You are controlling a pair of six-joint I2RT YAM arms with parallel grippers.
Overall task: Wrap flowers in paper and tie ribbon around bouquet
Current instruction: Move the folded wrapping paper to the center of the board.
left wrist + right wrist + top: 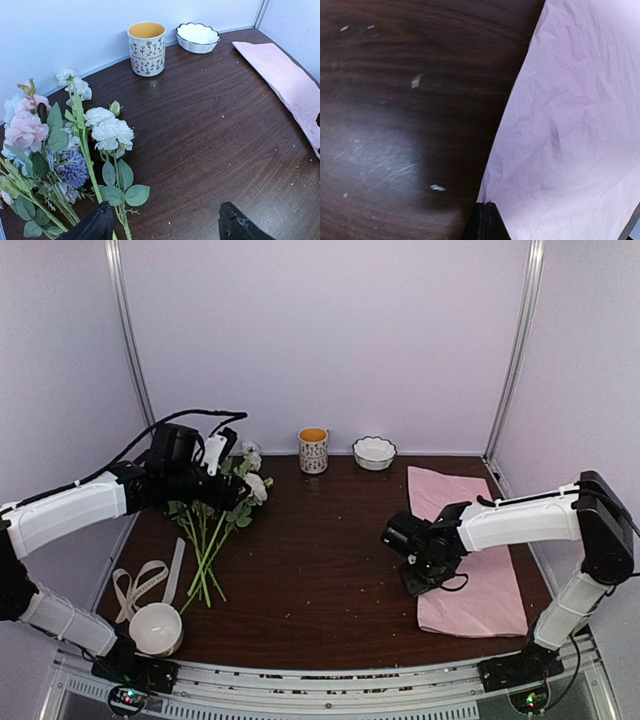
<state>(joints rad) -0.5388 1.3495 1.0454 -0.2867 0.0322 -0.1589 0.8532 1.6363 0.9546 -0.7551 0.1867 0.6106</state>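
The flowers (pixel 212 540) lie at the left of the table, blooms (pixel 110 132) toward the back and green stems pointing to the front. My left gripper (pixel 220 480) hovers over the blooms, open (pixel 165 220), with bare table between its fingers and a stem beside the left finger (pixel 95 225). The pink paper (pixel 470 550) lies flat at the right. My right gripper (pixel 416 580) is low at the paper's left edge, shut (pixel 486 205) with that crinkled edge (pixel 492 192) pinched in its tips. The cream ribbon (pixel 140 582) lies looped at the front left.
A white round bowl (pixel 157 628) sits at the front left, next to the ribbon. At the back stand a patterned cup (pixel 313 450) and a scalloped white bowl (pixel 374 452). Dark wooden table (pixel 310 560) lies between the flowers and the paper. Walls close in the sides.
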